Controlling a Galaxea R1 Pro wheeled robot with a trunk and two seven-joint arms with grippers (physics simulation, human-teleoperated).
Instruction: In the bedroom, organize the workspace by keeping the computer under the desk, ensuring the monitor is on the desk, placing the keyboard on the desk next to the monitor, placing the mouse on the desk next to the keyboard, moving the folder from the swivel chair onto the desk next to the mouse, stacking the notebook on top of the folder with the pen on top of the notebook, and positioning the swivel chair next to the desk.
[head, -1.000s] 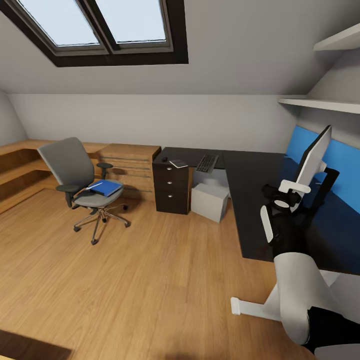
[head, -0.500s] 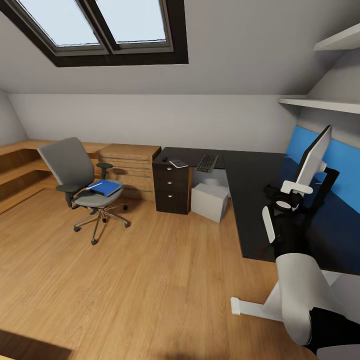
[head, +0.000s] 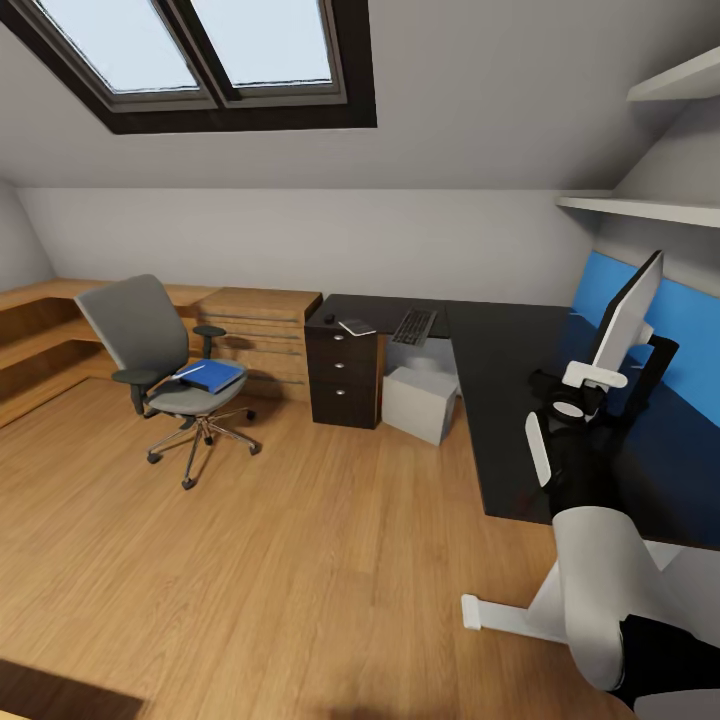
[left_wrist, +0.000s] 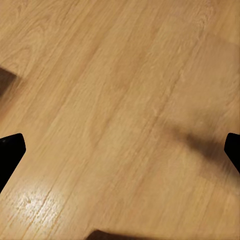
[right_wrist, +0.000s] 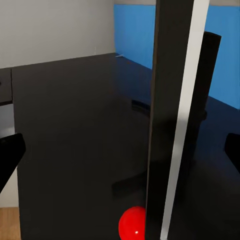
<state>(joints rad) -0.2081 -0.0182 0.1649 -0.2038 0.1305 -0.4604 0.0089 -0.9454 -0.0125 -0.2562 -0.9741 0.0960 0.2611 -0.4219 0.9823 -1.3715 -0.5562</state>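
Black desk (head: 520, 400) fills the right side of the head view, and the monitor (head: 628, 312) stands on it at the right edge of the frame. The right gripper (head: 592, 372) is up close to the monitor, just beside its lower edge. In the right wrist view the monitor's thin side (right_wrist: 172, 115) runs down the middle between the two finger tips, which sit far apart, so this gripper is released. I think the step is to take hold of the monitor. To do it well, the fingers should close slowly on both flat sides and keep the screen upright.

The left gripper (left_wrist: 120, 155) looks down at the wood floor (left_wrist: 110, 90), spread wide and holding nothing.

The keyboard (head: 414, 326), the mouse (head: 329, 319) and the notebook (head: 356, 327) lie at the far end of the desk, in the middle of the frame. The computer (head: 420, 402) sits under the desk. The blue folder (head: 211, 376) rests on the swivel chair (head: 160, 370) at the left, well apart from the desk.

The desk top near the monitor is bare, with lots of room. The blue wall panel (head: 690, 330) is close behind the screen. The floor between chair and desk is open for rolling.
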